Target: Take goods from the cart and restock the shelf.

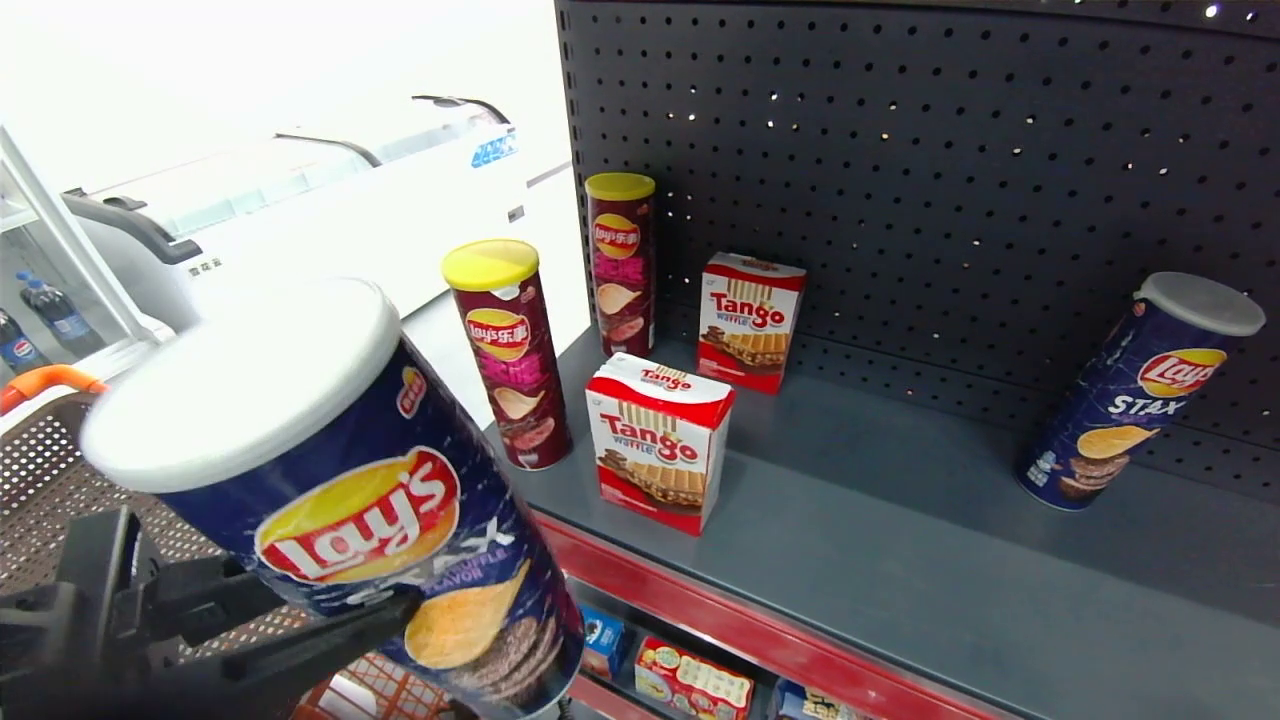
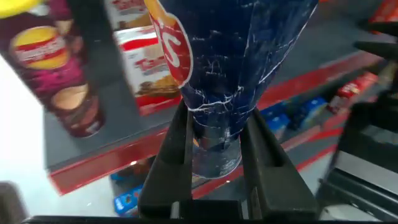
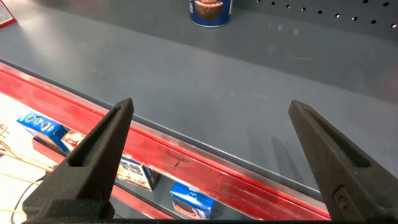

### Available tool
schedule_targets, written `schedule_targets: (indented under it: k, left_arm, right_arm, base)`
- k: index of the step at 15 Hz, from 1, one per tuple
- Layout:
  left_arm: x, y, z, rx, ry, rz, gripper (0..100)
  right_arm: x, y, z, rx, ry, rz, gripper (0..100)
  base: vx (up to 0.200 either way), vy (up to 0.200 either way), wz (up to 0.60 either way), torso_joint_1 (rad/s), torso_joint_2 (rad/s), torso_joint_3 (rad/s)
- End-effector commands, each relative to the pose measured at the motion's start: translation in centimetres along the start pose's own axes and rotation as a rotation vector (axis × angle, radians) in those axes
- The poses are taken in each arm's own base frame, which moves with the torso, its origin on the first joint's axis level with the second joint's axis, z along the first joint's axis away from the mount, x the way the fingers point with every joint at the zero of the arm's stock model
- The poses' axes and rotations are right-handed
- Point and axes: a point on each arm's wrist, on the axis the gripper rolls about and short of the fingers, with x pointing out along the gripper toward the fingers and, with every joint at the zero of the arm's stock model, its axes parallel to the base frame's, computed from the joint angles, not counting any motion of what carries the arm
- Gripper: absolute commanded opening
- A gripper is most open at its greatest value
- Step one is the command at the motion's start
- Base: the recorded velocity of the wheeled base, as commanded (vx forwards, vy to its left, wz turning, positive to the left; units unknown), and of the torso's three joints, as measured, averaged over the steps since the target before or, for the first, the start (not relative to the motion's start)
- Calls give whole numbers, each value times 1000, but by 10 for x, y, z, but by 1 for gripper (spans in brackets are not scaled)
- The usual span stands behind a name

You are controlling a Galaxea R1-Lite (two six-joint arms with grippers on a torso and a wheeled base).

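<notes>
Leaning in the left claw (image 2: 217, 130): navy chip canister (image 1: 345, 510), white lid (image 1: 240, 380).

White chest freezer (image 1: 400, 235), dark soda bottles (image 1: 55, 312) near it

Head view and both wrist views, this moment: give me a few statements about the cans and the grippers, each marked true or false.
1. The left gripper is shut on a dark blue cylindrical chip can with a white lid. True.
2. The right gripper has its fingers shut. False: they are open with nothing between them, above the grey shelf board.
3. Two maroon cylindrical chip cans with yellow lids stand upright on the shelf board. True.
4. The other dark blue chip can with a grey lid lies flat on the shelf board. False: it stands tilted, its top leaning toward the black pegboard back panel.
</notes>
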Motion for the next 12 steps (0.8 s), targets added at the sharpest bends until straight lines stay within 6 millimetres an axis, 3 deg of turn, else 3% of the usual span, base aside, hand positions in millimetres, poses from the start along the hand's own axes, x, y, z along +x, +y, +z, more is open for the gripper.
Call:
schedule_targets:
  k: [1, 6, 12]
  left_arm:
    - [3, 1, -1, -6, 19, -4, 0]
    - [3, 0, -3, -10, 29, -37, 0]
    - [4, 0, -4, -12, 33, -45, 0]
  right_arm:
    - [0, 0, 0, 0, 1, 1, 100]
    - [0, 0, 0, 0, 1, 1, 100]
    - [0, 0, 0, -1, 1, 1, 100]
  base:
    - [0, 0, 0, 0, 0, 0]
    - [0, 0, 0, 0, 0, 0]
    - [0, 0, -600, 1, 2, 6]
